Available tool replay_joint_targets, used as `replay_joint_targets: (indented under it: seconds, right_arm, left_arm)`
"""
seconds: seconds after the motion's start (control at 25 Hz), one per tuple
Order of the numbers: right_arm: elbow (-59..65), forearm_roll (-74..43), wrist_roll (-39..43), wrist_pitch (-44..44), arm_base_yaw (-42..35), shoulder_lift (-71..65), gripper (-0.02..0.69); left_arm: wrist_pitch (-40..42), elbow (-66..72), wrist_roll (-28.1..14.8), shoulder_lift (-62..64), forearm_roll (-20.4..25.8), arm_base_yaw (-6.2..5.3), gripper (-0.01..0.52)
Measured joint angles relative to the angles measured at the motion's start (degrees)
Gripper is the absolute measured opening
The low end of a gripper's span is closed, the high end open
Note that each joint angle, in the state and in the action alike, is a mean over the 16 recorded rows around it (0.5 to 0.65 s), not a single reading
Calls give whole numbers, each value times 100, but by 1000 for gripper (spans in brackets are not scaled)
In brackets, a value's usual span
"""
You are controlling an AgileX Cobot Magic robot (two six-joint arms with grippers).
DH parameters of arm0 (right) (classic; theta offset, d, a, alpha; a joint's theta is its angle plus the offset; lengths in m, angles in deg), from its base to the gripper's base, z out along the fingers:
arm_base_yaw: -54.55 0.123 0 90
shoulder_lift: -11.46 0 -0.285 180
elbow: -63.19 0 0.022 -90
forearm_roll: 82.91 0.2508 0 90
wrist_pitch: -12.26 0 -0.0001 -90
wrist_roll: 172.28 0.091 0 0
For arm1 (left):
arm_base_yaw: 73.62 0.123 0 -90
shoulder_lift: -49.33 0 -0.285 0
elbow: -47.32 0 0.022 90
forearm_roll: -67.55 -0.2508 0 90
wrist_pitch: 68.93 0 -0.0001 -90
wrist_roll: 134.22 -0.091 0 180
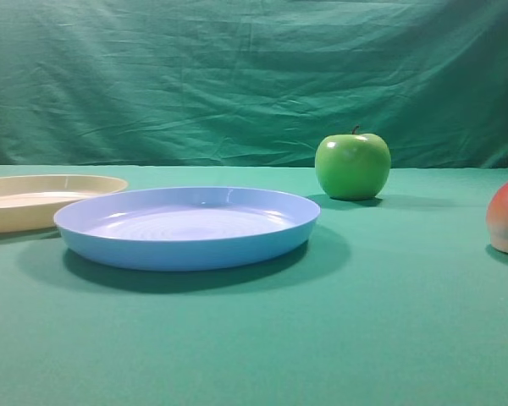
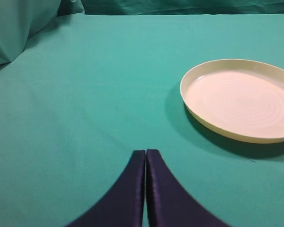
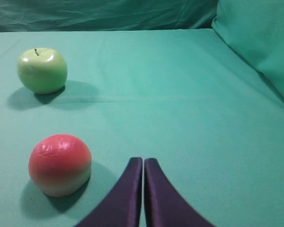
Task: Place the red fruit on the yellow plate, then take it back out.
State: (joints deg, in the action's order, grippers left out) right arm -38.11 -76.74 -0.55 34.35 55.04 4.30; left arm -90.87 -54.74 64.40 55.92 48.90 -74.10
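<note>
Toward the table's [image 1: 389, 338] right edge, the fruit [image 1: 507, 216] is sitting on bare green cloth, cut off by the frame in the high view; the right wrist view is showing it whole, red on top and pale below, just left of the right gripper [image 3: 143, 163], whose fingers are pressing together with nothing between them. An apple [image 1: 352, 165] is standing farther back toward the rear edge, well apart from the fruit, with open cloth lying between them. Near the left edge, the yellow plate [image 1: 34, 200] is resting flat and holding nothing, its rim partly hiding behind a blue plate [image 1: 186, 227] at the table's middle. The left gripper [image 2: 146, 153] is hovering low with its fingers closed against each other, apart from the yellow plate, with a broad stretch of cloth reaching toward the back-left corner.
</note>
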Motion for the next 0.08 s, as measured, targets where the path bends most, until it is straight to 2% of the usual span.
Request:
replay_joint_targets:
  seconds: [0.08]
  right_arm:
    - [0,0,0,1,0,0,0]
  left_arm:
    - [0,0,0,0,0,0,0]
